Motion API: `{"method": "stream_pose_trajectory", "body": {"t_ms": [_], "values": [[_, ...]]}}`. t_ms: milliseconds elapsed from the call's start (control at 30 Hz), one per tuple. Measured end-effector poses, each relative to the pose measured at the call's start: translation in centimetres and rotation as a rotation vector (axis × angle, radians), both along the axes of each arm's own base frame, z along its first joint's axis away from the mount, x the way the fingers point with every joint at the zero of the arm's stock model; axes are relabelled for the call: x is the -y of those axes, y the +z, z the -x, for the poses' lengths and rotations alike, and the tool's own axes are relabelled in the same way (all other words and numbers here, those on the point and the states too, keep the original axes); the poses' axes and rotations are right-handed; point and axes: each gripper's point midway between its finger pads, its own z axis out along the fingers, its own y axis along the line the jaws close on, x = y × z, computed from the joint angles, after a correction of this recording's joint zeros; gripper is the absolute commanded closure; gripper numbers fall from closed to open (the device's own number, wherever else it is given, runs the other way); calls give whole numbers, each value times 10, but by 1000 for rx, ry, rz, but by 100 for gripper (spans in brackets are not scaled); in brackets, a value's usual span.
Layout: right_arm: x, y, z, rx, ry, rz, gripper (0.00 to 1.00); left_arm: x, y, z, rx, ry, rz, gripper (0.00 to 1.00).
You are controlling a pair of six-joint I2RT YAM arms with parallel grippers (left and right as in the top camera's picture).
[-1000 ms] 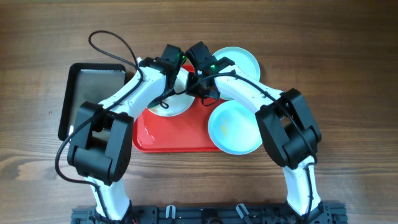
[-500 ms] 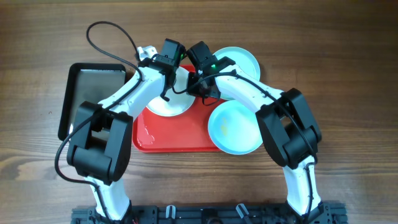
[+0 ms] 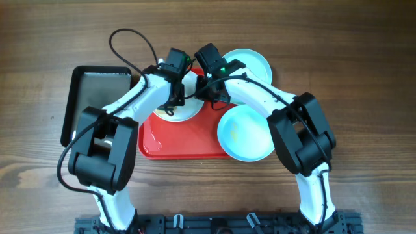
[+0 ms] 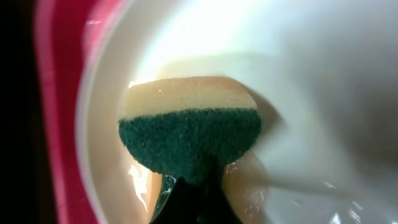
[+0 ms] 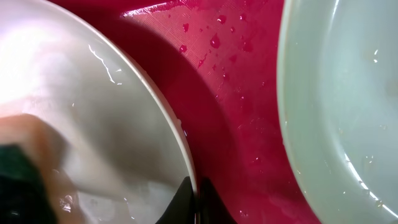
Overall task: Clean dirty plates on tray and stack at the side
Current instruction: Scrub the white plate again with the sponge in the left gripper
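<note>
Now, both claws are on the cream-white plate point(image 3: 170, 114), which lies on the far-left part of the red tray point(image 3: 188, 144).

- My left claw point(image 4: 193, 202) is pressed together on a sponge point(image 4: 189, 134). Its green scouring face is toward the lens with the yellow foam behind, and its edge is laid against the plate's inner wall near the rim.
- My right claw point(image 5: 194, 199) pinches the same plate's thin rim on the side facing the turquoise ones. I cannot tell how deep the bite goes.
- The far turquoise plate point(image 3: 253, 64) lies at the tray's far-right corner, partly off it. The near turquoise plate point(image 3: 246, 133) overhangs the near-right edge.
- A dark metal tray point(image 3: 91, 97) sits just left of the red one.
- Water droplets point(image 5: 214, 42) bead on the red plastic, and there is a wet sheen on the plate.

Handling, as I judge it:
- The plate is stiff, shallow and likely light. I cannot tell the material, so I treat it as breakable.
- Wet on wet plastic, it may skate or spin under the sponge's push.
- The rim is the only hold on it. I would take it well in, opposite the scrubbing side.
- Lifted by one edge it will hang tilted and could slip, so it should be carried low to the side.
</note>
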Motion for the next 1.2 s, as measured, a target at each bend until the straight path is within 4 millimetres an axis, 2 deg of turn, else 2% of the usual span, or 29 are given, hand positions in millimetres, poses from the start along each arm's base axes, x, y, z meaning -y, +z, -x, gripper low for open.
{"method": "stream_pose_trajectory", "body": {"t_ms": [133, 200, 367, 567, 633, 700, 800, 833, 1033, 1100, 1200], "values": [[0, 0, 0, 0, 0, 0, 95, 27, 0, -2, -14, -133, 139, 96], [0, 0, 0, 0, 0, 0, 96, 28, -1, -4, -3, -117, 147, 96], [0, 0, 0, 0, 0, 0, 96, 9, 2, -11, 69, 57, 44, 96], [-3, 0, 1, 2, 9, -9, 96, -44, 14, -17, 196, 253, -210, 96], [-8, 1, 2, 3, 19, -21, 96, -54, 19, -18, 228, 286, -263, 96], [-9, 1, 2, 3, 20, -22, 96, -53, 18, -15, 215, 283, -262, 96], [-8, 1, 2, 2, 23, -19, 96, -33, 5, -3, 112, 219, -161, 96], [-7, 1, 2, 1, 24, -17, 96, -21, -1, 3, 56, 180, -91, 96], [-4, 0, 1, 4, 28, -10, 96, 48, -1, 33, -161, -21, 300, 96], [-3, 0, 1, 5, 30, -9, 96, 56, 0, 34, -173, -59, 353, 96], [-2, 0, -1, 8, 30, -6, 96, 59, 0, 30, -153, -68, 371, 96]]}}
